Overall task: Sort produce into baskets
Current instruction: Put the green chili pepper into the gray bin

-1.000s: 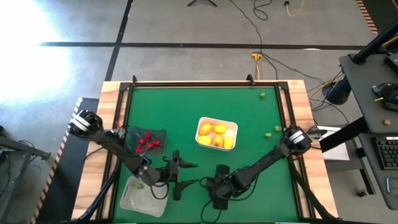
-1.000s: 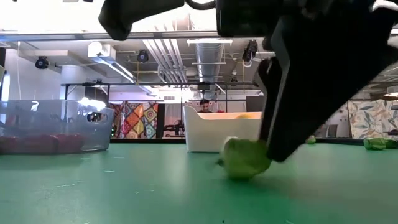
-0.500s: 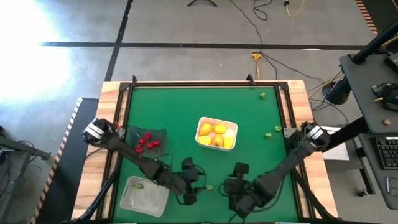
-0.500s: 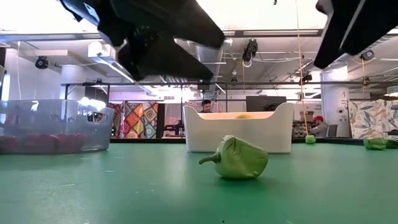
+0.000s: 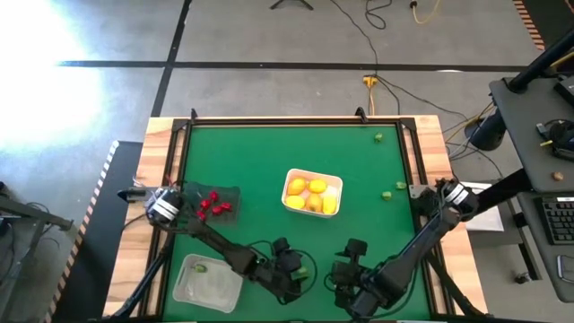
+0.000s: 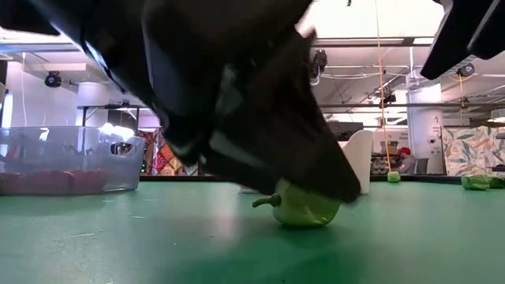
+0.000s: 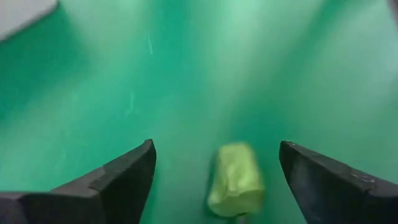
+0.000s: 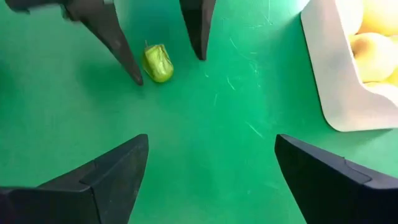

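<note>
Looking straight down, we see our left gripper (image 5: 299,269) low at about 6 o'clock on the green table (image 5: 359,170), its fingers spread wide to either side of a small green pepper (image 6: 304,207) that lies on the mat between them; nothing is grasped. Its wrist view shows the pepper (image 7: 236,180) apart from both fingers (image 7: 118,180). Our right gripper (image 8: 208,180) sits just beside it toward 5 o'clock, released too, with nothing between its fingers, and its camera catches the other arm's tips bracketing the pepper (image 8: 158,63).

At the table's centre stands the white basket (image 5: 334,184) holding yellow rounds (image 5: 308,196). At about 9 o'clock is the dark see-through basket (image 5: 231,193) with red pieces (image 5: 211,205) in it. At about 7 o'clock is the clear basket (image 5: 206,289), one green piece (image 5: 201,266) inside. Three more green pieces lie loose on the mat: one (image 5: 379,137) near 1 o'clock, two (image 5: 387,194) near 3 o'clock.
</note>
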Controlling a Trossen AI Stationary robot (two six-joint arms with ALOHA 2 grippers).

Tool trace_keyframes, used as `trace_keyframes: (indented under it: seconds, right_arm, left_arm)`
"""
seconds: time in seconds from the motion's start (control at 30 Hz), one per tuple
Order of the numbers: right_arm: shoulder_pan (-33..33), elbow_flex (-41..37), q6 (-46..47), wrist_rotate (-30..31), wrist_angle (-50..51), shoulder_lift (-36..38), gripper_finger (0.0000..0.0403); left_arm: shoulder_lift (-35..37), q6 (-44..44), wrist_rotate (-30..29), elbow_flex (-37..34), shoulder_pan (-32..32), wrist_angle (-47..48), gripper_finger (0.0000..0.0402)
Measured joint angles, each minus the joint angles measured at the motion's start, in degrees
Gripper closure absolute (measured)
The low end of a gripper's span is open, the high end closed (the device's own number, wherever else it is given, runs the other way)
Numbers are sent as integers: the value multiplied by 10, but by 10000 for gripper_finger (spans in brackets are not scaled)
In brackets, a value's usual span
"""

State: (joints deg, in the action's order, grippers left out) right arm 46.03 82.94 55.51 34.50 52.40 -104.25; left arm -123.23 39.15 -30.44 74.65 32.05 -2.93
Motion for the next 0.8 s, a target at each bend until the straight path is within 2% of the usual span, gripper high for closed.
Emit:
trace_keyframes:
  seconds: [0.17, 0.27, 0.4, 0.57, 0.67, 0.8]
  right_arm:
    - [8, -1, 2, 1, 15, 0, 72]
    - [9, -2, 3, 1, 21, 0, 79]
    - [8, -3, 7, 2, 48, 0, 88]
    - [8, -3, 23, 2, 93, 0, 105]
    - [8, -4, 32, 3, 110, 0, 114]
    - [8, -13, 39, 25, 92, 0, 124]
  left_arm:
    - [-23, 4, 7, 19, 6, 7, 100]
    - [-24, 7, 4, 25, 9, 30, 127]
    - [-24, 6, 3, 42, 12, 85, 190]
    - [-23, -10, 5, 53, 16, 98, 290]
    - [-3, -9, 12, 65, 23, 151, 341]
    - [69, 21, 18, 84, 52, 256, 344]
